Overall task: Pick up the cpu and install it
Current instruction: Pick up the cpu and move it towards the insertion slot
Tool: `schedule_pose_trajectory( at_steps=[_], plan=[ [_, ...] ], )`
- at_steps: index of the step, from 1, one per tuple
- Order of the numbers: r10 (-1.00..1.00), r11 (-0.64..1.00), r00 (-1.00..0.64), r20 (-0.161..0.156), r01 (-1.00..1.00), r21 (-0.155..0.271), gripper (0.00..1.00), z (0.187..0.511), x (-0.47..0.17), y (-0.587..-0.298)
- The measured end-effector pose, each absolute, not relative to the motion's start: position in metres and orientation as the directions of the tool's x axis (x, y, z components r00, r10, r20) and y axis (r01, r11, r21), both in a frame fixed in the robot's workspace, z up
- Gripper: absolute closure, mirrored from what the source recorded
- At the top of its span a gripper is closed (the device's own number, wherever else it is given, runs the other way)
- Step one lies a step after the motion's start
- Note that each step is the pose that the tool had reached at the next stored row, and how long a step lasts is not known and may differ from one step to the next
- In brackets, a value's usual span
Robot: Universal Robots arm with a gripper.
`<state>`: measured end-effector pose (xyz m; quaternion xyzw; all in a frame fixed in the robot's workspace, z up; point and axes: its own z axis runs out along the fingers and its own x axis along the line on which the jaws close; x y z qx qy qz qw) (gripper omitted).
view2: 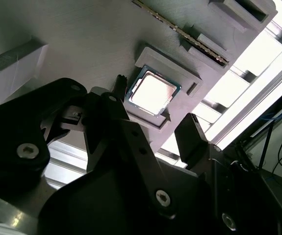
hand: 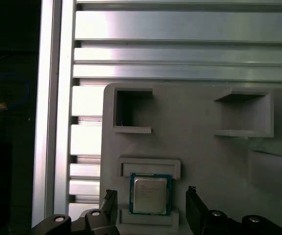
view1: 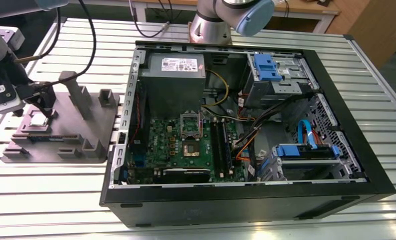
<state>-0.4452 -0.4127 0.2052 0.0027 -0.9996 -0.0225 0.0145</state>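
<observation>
The cpu (view2: 153, 91) lies flat in a recess of the grey tray (hand: 204, 161). In both wrist views it is flanked by the partly open, empty jaws of the gripper (hand: 150, 192). In the exterior view the gripper partly hides it, and the open computer case (view1: 358, 150) stands beside the tray.

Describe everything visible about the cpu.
The cpu is a small flat square chip with a pale silvery metal top bearing faint print, rimmed by a thin blue-green board edge. It lies flat, top up, seated in a shallow raised-edged pocket of the grey fixture tray, outside the computer case. The open gripper straddles it, one finger on each side, with gaps between.
</observation>
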Motion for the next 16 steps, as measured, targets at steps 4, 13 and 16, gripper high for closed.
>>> schedule_pose_trajectory(
  at_steps=[4,13,16],
  plan=[
    [-0.006,0.999,-1.000,0.029,-0.005,0.045,0.34,0.205,-0.445,-0.413],
    [-0.006,0.999,-1.000,0.029,-0.005,0.045,0.34,0.200,-0.445,-0.413],
    [-0.005,0.999,-1.000,0.029,-0.004,0.045,0.34,0.195,-0.445,-0.413]
  ],
)
